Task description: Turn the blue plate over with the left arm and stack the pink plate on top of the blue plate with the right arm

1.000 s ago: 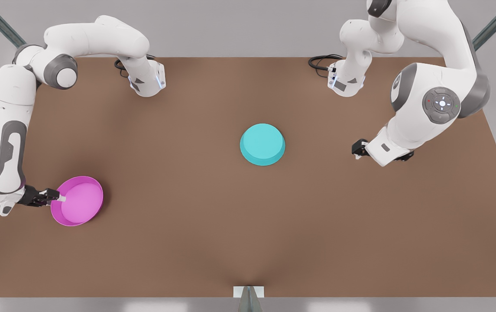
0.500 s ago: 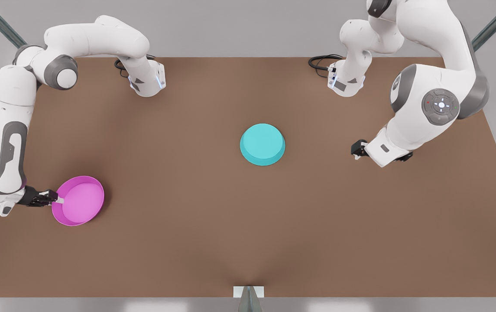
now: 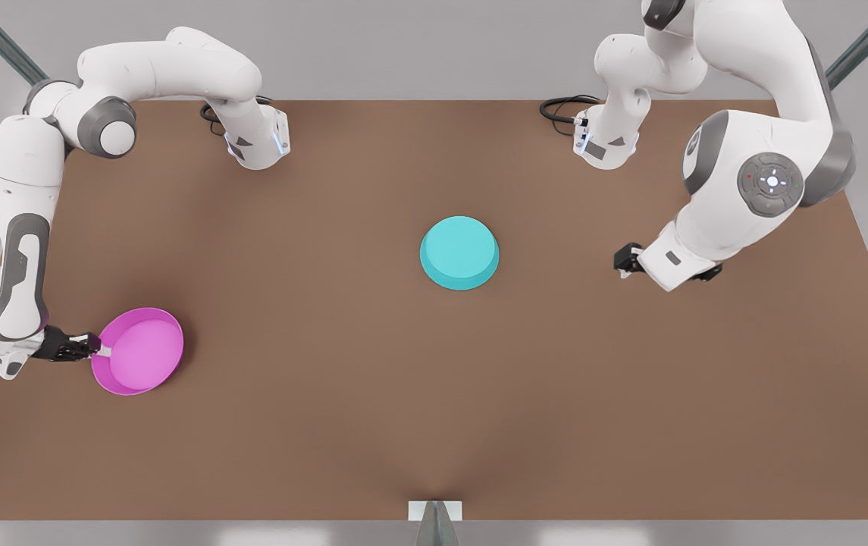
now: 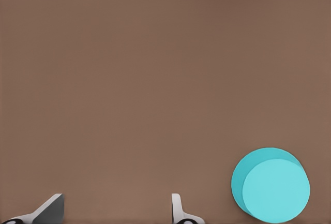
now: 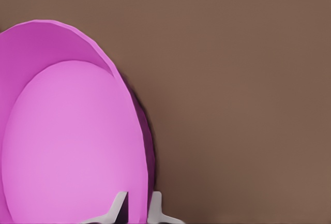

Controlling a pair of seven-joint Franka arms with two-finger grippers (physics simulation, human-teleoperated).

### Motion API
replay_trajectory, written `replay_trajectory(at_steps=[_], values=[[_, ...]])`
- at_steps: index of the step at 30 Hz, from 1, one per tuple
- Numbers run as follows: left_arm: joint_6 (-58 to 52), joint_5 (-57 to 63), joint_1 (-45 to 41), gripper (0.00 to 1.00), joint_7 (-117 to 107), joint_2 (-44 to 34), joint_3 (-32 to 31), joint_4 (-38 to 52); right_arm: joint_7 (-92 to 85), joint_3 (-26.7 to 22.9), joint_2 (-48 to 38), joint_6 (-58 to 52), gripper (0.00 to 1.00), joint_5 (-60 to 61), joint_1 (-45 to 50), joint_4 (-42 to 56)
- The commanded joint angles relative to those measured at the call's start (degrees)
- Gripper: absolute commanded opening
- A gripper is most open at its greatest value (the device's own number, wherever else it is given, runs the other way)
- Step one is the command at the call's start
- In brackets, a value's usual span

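Right gripper (image 3: 104, 351) clamps the pink plate's (image 3: 142, 353) rim; left gripper (image 3: 622, 262) waits, fingers spread wide. Blue plate (image 3: 459, 252) lies inverted mid-table (image 3: 343, 394); no legible markings.

blue plate (image 3: 459, 252): smooth matt plastic | pink plate (image 3: 138, 351): smooth matt plastic | tabletop (image 3: 373, 394): matt brown, even

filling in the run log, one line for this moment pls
right gripper: shut on rim of round magenta plate | round turquoise plate: upside down, mid-table | left gripper: open, waiting beside it
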Motion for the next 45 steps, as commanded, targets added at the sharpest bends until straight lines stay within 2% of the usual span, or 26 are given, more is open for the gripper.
replay_trajectory(at_steps=[1,5,13,18,23,32,44,45], values=[[0.0,0.0,0.0,1.0,0.0,0.0,0.0,0.0,0.0,0.0,0.1,0.0,0.25,0.0,0.0,0.0],[-0.1,0.0,0.0,1.0,0.2,0.1,-0.1,0.0,0.0,0.0,0.1,0.0,0.22,0.1,0.0,0.0],[-0.1,0.0,0.0,1.0,0.2,0.3,-0.1,0.0,0.4,0.0,-0.2,-1.0,0.21,0.2,0.0,0.1],[0.0,0.0,0.0,1.0,0.2,0.4,0.0,0.0,0.8,0.9,-0.4,-5.2,0.21,1.9,-0.1,1.2],[0.0,0.0,0.0,1.0,0.2,0.4,-0.1,0.0,6.5,5.7,-1.2,-7.6,0.21,2.4,0.2,1.8],[0.0,-0.1,0.0,1.0,0.1,0.6,-0.1,0.0,13.3,5.5,-4.2,-7.7,0.21,2.5,13.0,1.4],[-0.7,0.0,0.1,1.0,0.0,0.3,0.1,0.0,17.1,5.6,-6.9,-15.6,0.21,2.7,25.1,0.8],[-0.6,0.0,0.1,1.0,0.0,0.3,0.2,0.0,17.2,6.9,-6.9,-16.3,0.21,2.7,25.8,0.8]])
